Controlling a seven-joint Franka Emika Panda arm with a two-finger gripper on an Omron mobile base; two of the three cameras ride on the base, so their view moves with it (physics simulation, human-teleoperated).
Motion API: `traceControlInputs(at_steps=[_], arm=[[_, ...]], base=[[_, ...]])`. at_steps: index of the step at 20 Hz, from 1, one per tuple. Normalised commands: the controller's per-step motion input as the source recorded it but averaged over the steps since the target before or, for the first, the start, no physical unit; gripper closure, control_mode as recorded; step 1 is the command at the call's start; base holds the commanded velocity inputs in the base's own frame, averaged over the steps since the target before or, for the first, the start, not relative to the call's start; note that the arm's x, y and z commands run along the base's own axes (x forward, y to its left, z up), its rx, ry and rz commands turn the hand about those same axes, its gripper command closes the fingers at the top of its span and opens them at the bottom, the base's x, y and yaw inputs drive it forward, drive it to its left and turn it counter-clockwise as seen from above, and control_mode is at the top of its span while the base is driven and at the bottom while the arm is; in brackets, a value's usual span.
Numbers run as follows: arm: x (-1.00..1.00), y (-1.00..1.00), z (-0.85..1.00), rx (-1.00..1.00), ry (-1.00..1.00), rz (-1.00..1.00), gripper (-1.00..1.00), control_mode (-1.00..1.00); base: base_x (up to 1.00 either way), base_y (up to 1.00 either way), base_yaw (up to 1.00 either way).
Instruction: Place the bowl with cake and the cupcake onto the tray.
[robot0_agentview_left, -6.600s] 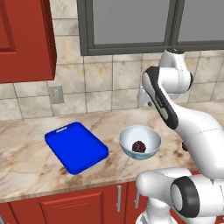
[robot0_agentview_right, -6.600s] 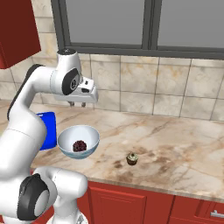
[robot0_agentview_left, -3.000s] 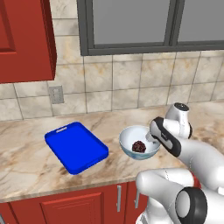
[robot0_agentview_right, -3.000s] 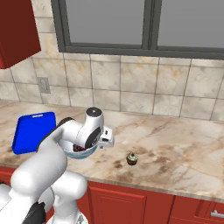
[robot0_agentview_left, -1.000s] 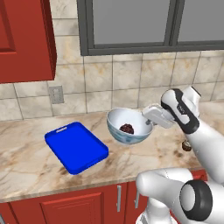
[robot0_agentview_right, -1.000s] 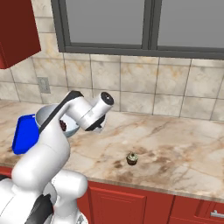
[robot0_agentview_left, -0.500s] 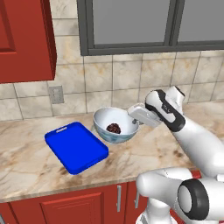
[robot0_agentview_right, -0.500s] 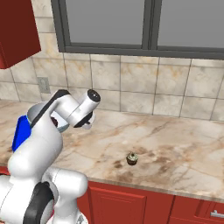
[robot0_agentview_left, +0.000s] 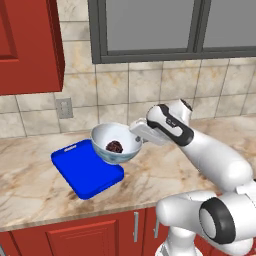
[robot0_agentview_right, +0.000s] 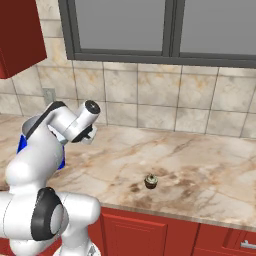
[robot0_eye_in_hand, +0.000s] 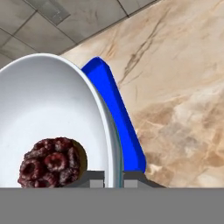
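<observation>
A beige marble desk (robot0_agentview_left: 30, 185) veined in brown runs along a tiled wall above red cabinet doors. On it lies a flat bright blue tray (robot0_agentview_left: 80, 170) with rounded corners and a raised rim, its slot handle at the end nearer the wall, the tray set at an angle to the desk's front edge. Well apart from it, far along the desk toward the other side, stands a tiny cupcake (robot0_agentview_right: 151, 181) with a pale green top and dark wrapper, upright near the front edge beside a darker brown patch in the stone. In the hand view, one rounded corner of the tray rests on the pale marble.
</observation>
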Motion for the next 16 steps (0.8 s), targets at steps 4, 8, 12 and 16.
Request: traceControlInputs(at_steps=[4, 8, 12, 16], arm=[[0.23, 0.37, -0.20, 0.00, 0.02, 0.00, 1.00, -1.00], [0.20, 0.37, -0.13, 0.00, 0.01, 0.00, 1.00, -1.00], [0.13, 0.43, -0.08, 0.00, 0.00, 0.00, 1.00, -1.00], [0.13, 0.35, -0.20, 0.00, 0.02, 0.00, 1.00, -1.00]], base=[[0.00, 0.00, 0.00], [0.00, 0.00, 0.00], [0.00, 0.00, 0.00], [0.00, 0.00, 0.00]])
